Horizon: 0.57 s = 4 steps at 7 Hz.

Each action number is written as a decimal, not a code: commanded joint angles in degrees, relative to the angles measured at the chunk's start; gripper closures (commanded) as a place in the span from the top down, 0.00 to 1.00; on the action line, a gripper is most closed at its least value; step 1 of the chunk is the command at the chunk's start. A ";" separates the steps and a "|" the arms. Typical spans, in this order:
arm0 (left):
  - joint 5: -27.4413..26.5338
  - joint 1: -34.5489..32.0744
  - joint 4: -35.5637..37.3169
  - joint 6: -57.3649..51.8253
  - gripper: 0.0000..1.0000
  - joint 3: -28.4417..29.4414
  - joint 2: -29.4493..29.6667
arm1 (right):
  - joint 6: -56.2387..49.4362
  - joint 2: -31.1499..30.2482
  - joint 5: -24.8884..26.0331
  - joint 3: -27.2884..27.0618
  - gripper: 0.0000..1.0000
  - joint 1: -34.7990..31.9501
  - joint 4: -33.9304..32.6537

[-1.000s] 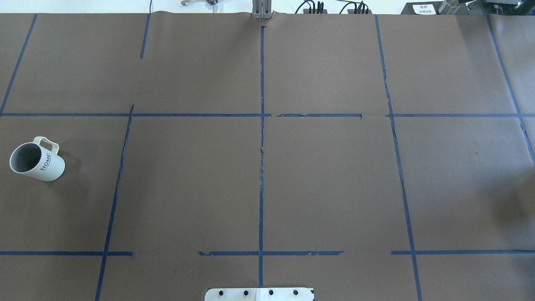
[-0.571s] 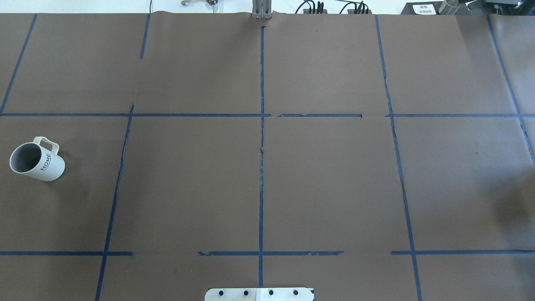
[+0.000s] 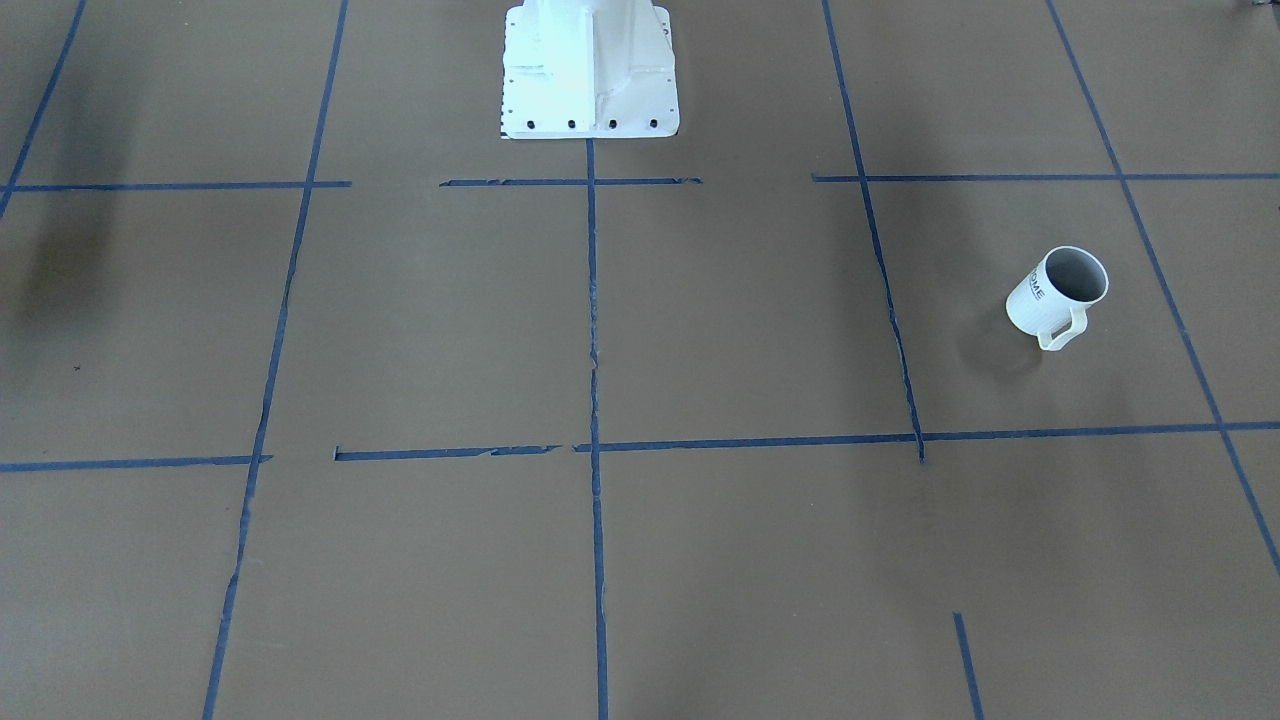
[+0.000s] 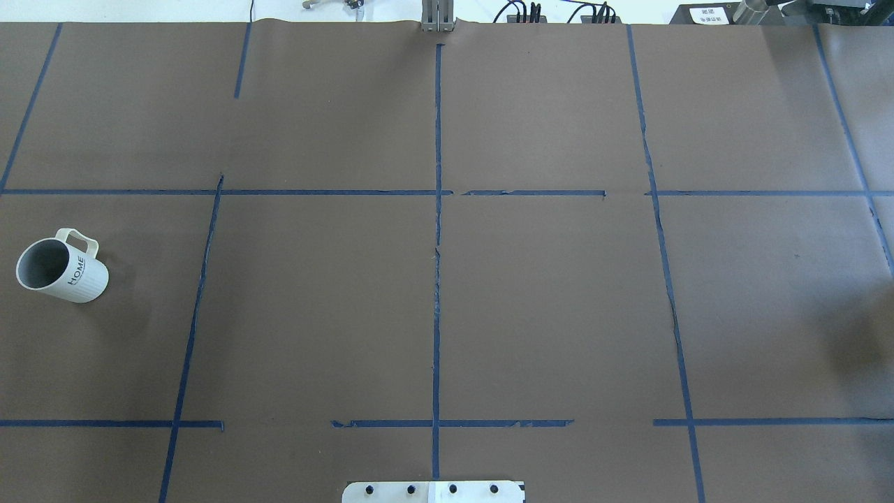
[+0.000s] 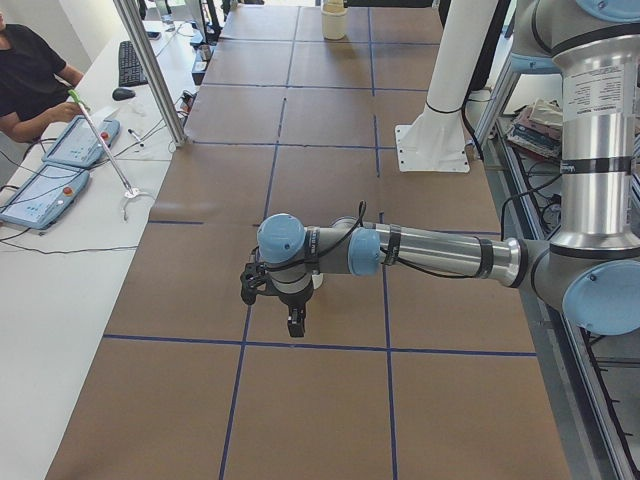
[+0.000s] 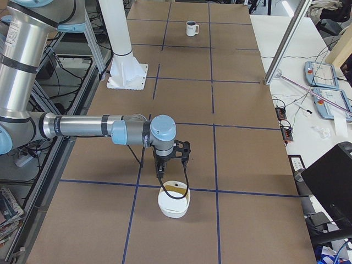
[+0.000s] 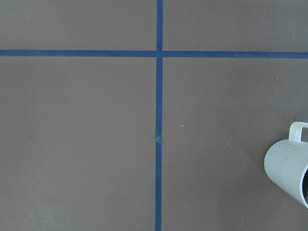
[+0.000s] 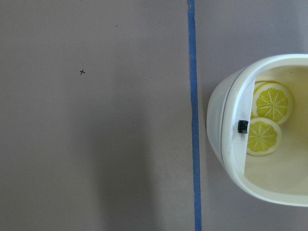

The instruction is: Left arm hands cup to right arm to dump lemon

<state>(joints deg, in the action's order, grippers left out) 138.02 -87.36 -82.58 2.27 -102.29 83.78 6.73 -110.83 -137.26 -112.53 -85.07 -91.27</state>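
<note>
Toward the desk's (image 4: 314, 314) left end, the left arm (image 5: 440, 252) reaches out low and level over the brown surface, its end effector (image 5: 296, 326) pointing down. It shows only in the side view, and it is wide open. The cup (image 4: 63, 269) stands upright on the desk near that end, nothing touching it, its handle turned toward the far edge. In the left wrist view it sits at the picture's right edge (image 7: 288, 166).

At the middle of the near edge is the robot's white base plate (image 4: 433, 492). Blue tape lines (image 4: 437, 279) divide the desk into squares.

Toward the right end, the right arm (image 6: 82, 125) also stretches out level, with its end effector (image 6: 163, 173) hanging just above a cream bowl (image 6: 171, 210). That end effector stands wide open. The bowl sits beside a tape line and holds two lemon slices (image 8: 273, 102), lying face up and touching.
</note>
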 commanded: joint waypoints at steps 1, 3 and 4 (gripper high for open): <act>5.06 0.00 -0.47 0.11 1.00 1.21 -0.29 | 0.12 0.61 0.06 0.38 1.00 -0.01 -0.05; 4.37 0.00 -0.47 0.02 1.00 0.16 -0.29 | -0.32 0.70 0.33 0.39 1.00 -0.01 0.21; 4.37 -0.09 -0.47 -0.07 1.00 0.16 -0.38 | 0.12 2.27 0.59 0.47 1.00 -0.01 1.17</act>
<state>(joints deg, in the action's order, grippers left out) 142.43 -87.40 -83.03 2.30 -102.05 83.48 6.53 -109.81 -136.92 -112.12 -85.08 -90.90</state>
